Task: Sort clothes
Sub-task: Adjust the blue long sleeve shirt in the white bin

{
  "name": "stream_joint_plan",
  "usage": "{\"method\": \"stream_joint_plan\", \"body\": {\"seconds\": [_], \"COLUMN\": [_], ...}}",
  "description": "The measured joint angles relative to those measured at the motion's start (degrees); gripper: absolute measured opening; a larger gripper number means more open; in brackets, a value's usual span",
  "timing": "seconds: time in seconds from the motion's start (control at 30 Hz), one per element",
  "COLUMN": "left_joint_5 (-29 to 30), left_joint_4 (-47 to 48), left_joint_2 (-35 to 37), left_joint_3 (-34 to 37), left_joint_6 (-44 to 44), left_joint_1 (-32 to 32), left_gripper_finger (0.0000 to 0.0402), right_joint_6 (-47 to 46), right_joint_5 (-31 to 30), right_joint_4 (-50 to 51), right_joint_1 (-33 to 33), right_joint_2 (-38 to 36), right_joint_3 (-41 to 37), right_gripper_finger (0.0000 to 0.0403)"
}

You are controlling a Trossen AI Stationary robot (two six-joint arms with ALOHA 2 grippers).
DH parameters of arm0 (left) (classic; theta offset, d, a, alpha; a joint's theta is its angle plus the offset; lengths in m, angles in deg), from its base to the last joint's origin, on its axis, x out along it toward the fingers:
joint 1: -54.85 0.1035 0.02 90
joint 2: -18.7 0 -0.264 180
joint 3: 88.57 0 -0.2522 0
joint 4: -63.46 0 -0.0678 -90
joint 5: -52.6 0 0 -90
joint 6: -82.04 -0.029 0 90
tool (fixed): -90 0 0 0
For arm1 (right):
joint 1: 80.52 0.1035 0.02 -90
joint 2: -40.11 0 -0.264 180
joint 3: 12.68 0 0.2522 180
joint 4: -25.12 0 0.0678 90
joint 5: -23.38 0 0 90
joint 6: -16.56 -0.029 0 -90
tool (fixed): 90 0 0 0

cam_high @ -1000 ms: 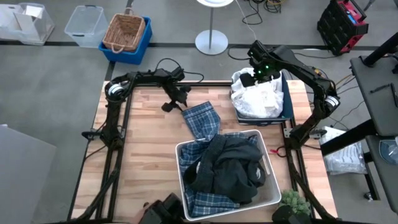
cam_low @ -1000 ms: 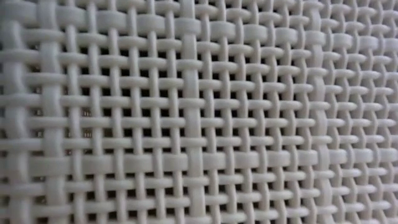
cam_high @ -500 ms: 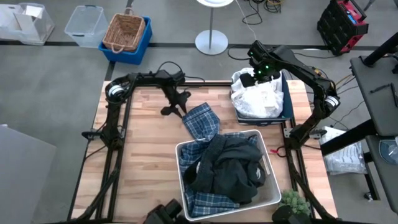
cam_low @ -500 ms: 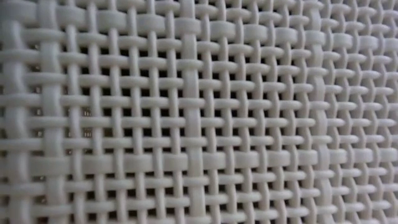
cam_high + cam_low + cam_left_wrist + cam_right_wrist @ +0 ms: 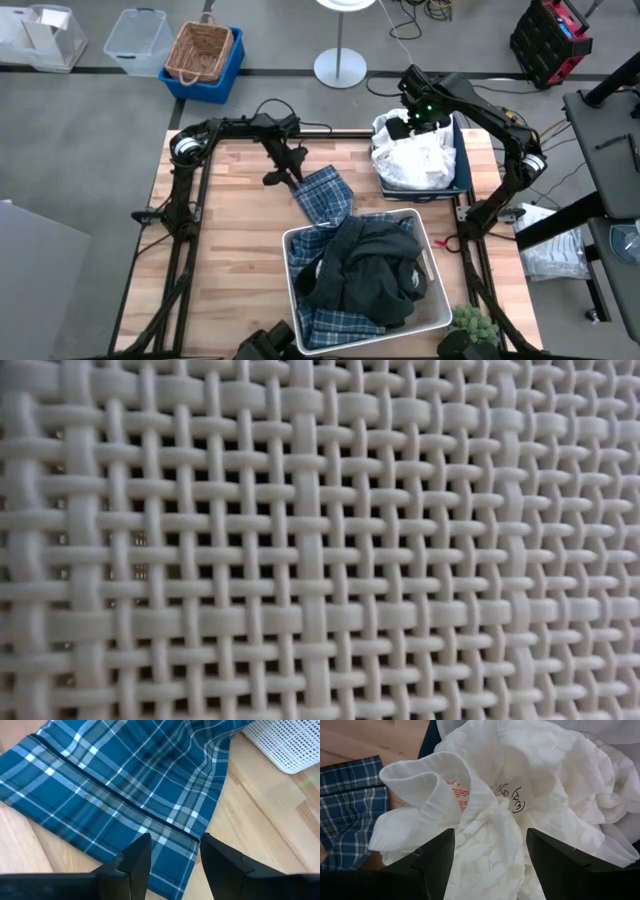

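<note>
The wooden table point(image 5: 230, 230) carries, well away from both pincers, the white plastic bin point(image 5: 432, 262), its woven wall point(image 5: 320, 540) filling the whole low view; it lies on the near side of the left gripper point(image 5: 283, 178) and diagonally across from the right gripper point(image 5: 418, 122). Heaped inside that bin is the dark grey garment point(image 5: 365, 270), the bulkiest of the clothes, with plaid cloth beneath it. Directly under the right gripper sits the navy blue plastic bin point(image 5: 461, 160), holding the white garment point(image 5: 415, 155); in the right wrist view this crumpled white cloth point(image 5: 520, 805) lies between and beyond the right pincer's fingers point(image 5: 435, 865), which stand wide apart and hold nothing. The blue-and-white plaid garment point(image 5: 325, 195) trails out of the white bin across the table and ends just beside the left gripper, on its bin-ward side. The left wrist view shows that plaid cloth point(image 5: 125, 795) spread flat on the wood right in front of the left pincer's fingers point(image 5: 137, 860), whose tips hang over its hem; they are parted with a narrow gap between them, and nothing is caught there.
</note>
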Motion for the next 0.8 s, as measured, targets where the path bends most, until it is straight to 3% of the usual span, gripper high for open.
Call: {"method": "stream_joint_plan", "body": {"seconds": [0.13, 0.3, 0.37, 0.43, 0.5, 0.57, 0.67, 0.73, 0.8], "left_joint_5": [1.57, 10.46, 13.53, 10.39, 8.54, 10.78, 14.89, 14.82, 12.80], "left_joint_4": [-0.03, 3.05, 8.33, 14.06, 11.81, 6.93, 7.11, 13.71, 13.25], "left_joint_2": [0.00, 0.02, 0.02, 0.10, 0.17, 1.35, 4.66, 8.41, 14.52], "left_joint_3": [-0.25, -0.53, -0.34, 1.55, 4.94, 7.70, 8.65, 9.34, 9.87], "left_joint_6": [2.86, 13.90, 7.54, -5.69, -12.84, -11.55, -7.12, -4.53, -1.88], "left_joint_1": [-0.04, -0.42, -1.11, -1.87, -3.15, -4.74, -6.64, -6.88, -6.65], "left_gripper_finger": [0.0132, 0.0113, 0.0115, 0.0117, 0.0116, 0.0114, 0.0111, 0.0094, 0.0064], "right_joint_6": [-0.10, -0.99, -1.00, -1.00, -1.00, -1.00, -1.31, -2.38, -3.23], "right_joint_5": [0.04, 0.42, 0.89, 1.68, 1.70, 1.73, 2.25, 4.99, 8.28], "right_joint_4": [-0.02, 0.00, 0.00, -0.01, 0.02, 0.04, 0.25, 0.51, -0.38], "right_joint_1": [0.00, 0.13, 0.13, 0.13, 0.13, 0.13, 0.13, 0.11, 0.14], "right_joint_2": [0.02, 0.02, 0.02, 0.02, 0.02, 0.00, 0.00, 0.00, 0.00], "right_joint_3": [0.00, 0.00, 0.00, 0.00, 0.00, 0.00, 0.24, 1.59, 4.31], "right_gripper_finger": [0.0240, 0.0248, 0.0249, 0.0248, 0.0244, 0.0240, 0.0235, 0.0231, 0.0226]}}
